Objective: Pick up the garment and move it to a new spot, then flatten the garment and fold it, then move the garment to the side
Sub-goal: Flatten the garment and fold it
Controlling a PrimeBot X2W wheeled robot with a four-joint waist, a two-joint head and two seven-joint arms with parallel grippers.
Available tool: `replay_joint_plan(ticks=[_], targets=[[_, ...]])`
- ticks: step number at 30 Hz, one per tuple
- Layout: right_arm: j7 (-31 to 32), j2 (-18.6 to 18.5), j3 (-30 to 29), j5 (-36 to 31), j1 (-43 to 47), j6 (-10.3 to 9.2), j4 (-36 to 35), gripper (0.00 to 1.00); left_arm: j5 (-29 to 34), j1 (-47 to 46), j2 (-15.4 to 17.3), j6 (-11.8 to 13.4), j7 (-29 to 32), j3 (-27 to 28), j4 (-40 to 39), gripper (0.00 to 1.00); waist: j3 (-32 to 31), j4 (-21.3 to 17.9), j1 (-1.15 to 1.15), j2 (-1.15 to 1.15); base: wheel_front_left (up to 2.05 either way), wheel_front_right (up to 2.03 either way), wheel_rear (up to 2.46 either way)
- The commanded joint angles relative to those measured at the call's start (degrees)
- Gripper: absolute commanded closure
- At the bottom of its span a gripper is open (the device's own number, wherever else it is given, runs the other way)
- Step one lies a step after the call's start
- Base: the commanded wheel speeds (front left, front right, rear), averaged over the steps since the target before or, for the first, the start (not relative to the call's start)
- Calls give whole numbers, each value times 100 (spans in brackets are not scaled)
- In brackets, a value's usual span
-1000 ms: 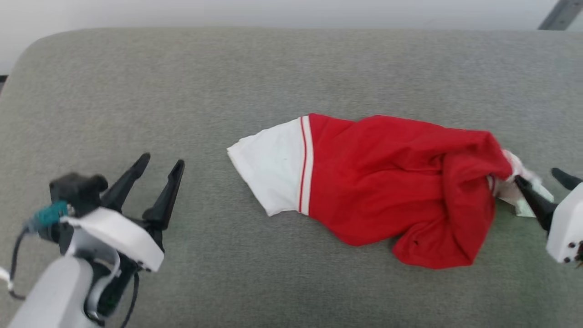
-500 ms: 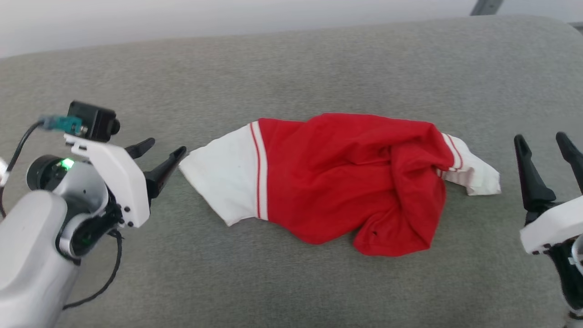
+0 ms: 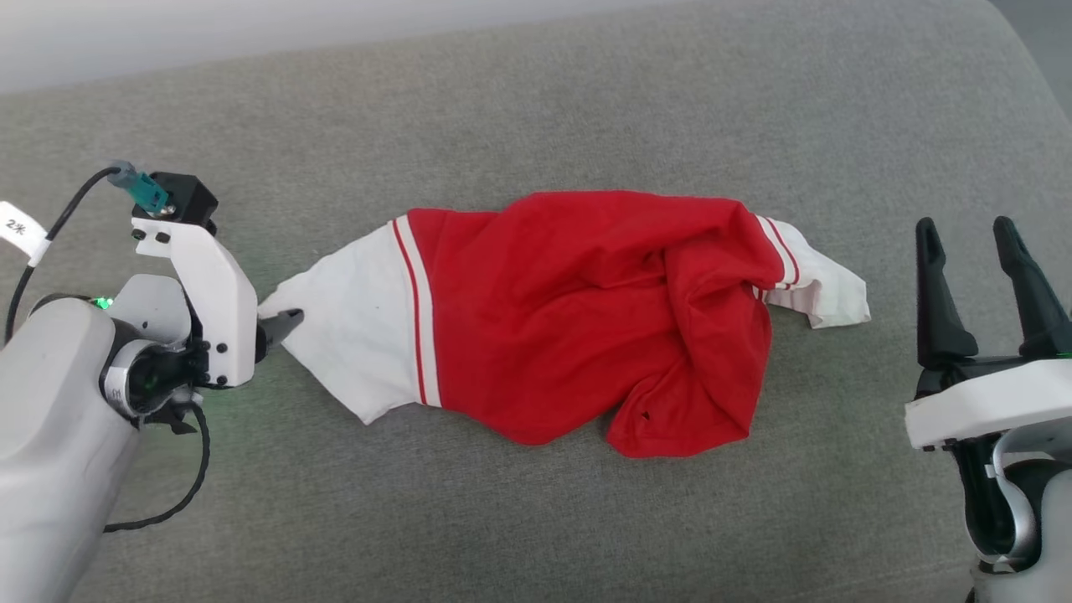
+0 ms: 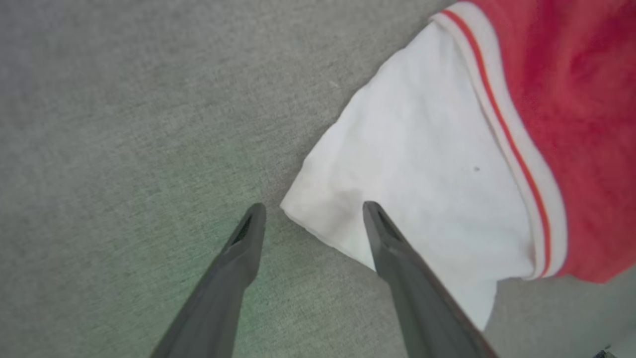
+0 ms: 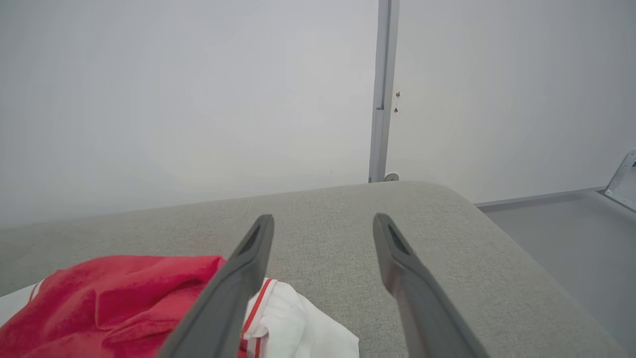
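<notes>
Your left end effector (image 4: 312, 214) stands wide open at the corner of the garment's (image 3: 578, 310) white sleeve (image 4: 422, 164), with one finger over the cloth and the other over the bare grey upholstered surface (image 3: 536, 100); it holds nothing. The garment lies crumpled in the middle of that surface, its red body bunched between two white sleeves. Your right end effector (image 3: 963, 230) is spread wide and empty, near the other sleeve (image 3: 825, 289) but apart from it.

Garment (image 3: 569, 318) red, wht sleeves (image 3: 352, 322) w/ red stripes; surface (image 3: 536, 109) grey, maybe speckled.
</notes>
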Motion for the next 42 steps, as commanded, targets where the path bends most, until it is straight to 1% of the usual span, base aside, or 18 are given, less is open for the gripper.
replay_joint_plan(ticks=[1, 8, 11, 12, 13, 14, 18, 20, 22, 25, 30, 35, 39, 42], targets=[[-23, 22, 6, 7, -46, -2, 27, 0, -20, -92, -58, 34, 60, -24, 119, 0, 82, -62, 0, 0, 0, 0, 0], [-26, 76, 74, 81, -152, -2, 0, 0, 29, -290, -315, 69, 239, -182, 717, 0, 298, -165, 0, 0, 0, 0, 0], [-8, 87, 73, 92, -220, -2, -5, 0, 4, -295, -453, 142, 384, -263, 985, 0, 353, -175, 0, 0, 0, 0, 0], [13, 91, 69, 107, -255, -2, -14, 0, -26, -274, -546, 183, 546, -325, 1140, 0, 376, -170, 0, 0, 0, 0, 0], [19, 92, 63, 103, -258, -2, -23, 0, -54, -272, -589, 172, 581, -338, 1188, 71, 385, -159, 0, 0, 0, 0, 0], [28, 92, 58, 91, -263, -2, -25, 0, -64, -273, -624, 154, 638, -366, 1223, 100, 391, -146, 0, 0, 0, 0, 0], [15, 78, 8, 59, -302, -2, -32, 0, -71, -327, -685, 71, 566, -396, 1208, 100, 408, -71, 0, 0, 0, 0, 0], [3, 72, -32, 43, -317, -2, -10, 0, -17, -396, -602, 29, 464, -383, 1178, 100, 402, -11, 0, 0, 0, 0, 0], [-1, 63, -63, 53, -318, -2, 6, 0, 19, -462, -485, 21, 354, -338, 1124, 100, 388, 50, 0, 0, 0, 0, 0], [-7, 39, -129, 65, -304, -2, 16, 0, 56, -516, -165, 54, 197, -207, 991, 100, 352, 147, 0, 0, 0, 0, 0], [43, 16, -236, 74, -228, -2, 15, 0, 26, -437, 340, 214, 165, -1, 533, 100, 280, 302, 0, 0, 0, 0, 0], [89, 16, -325, 116, -167, -2, -3, 0, -157, -15, 857, 469, 324, 227, -36, 100, 240, 421, 0, 0, 0, 0, 0], [137, 26, -332, 166, -166, -2, -14, 0, -375, 344, 993, 708, 389, 363, -452, 100, 250, 490, 0, 0, 0, 0, 0], [168, 34, -291, 196, -196, -2, 4, 0, -493, 530, 949, 838, 393, 426, -655, 100, 261, 524, 0, 0, 0, 0, 0]])
